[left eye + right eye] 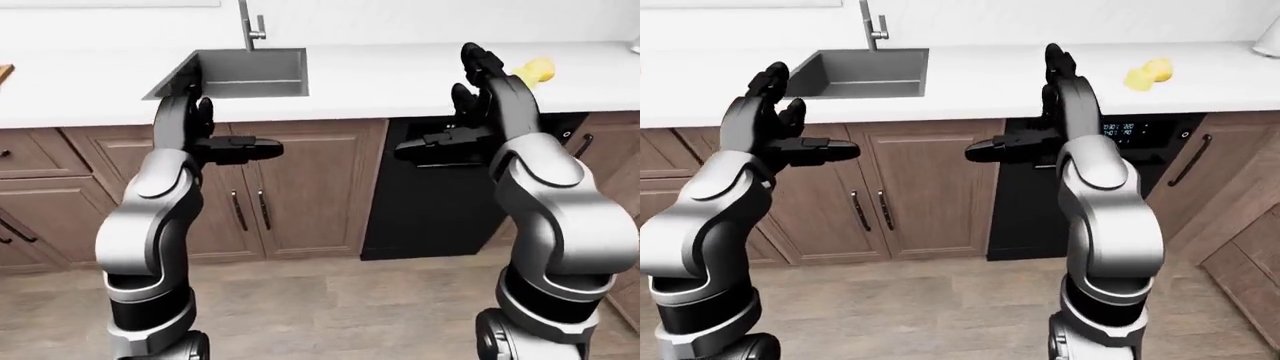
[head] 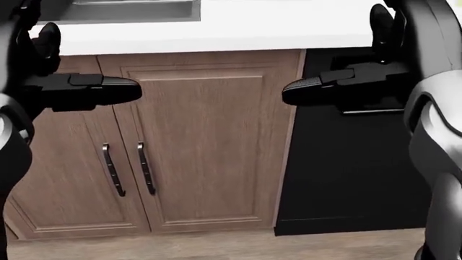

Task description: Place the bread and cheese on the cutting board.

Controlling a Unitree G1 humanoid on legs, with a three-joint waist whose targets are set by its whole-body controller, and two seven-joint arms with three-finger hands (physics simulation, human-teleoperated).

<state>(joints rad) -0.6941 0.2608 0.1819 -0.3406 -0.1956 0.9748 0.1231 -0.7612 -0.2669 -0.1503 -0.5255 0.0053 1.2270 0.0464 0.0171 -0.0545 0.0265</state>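
Hands: two, black, three-fingered; left hand and right hand both raised at bench height, fingers spread, holding nothing.
Arms: two, glossy grey shells with black joints, bent at the elbows.
Bench: one, smooth white top running left to right across the eye views.
Cheese: one pale yellow lumpy piece on the bench, far right of the right hand, well apart from it.
Bread, cutting board: cannot tell; a brown edge at the left border of the left-eye view is too small to name.
Sink: one, grey metal, rectangular, sunk in the bench, with one slim faucet beyond it.
Cabinet doors: two under the sink, brown wood grain, framed panels, each with one dark bar handle.
Oven: one, flat black, right of the doors.
Floor: wood planks.
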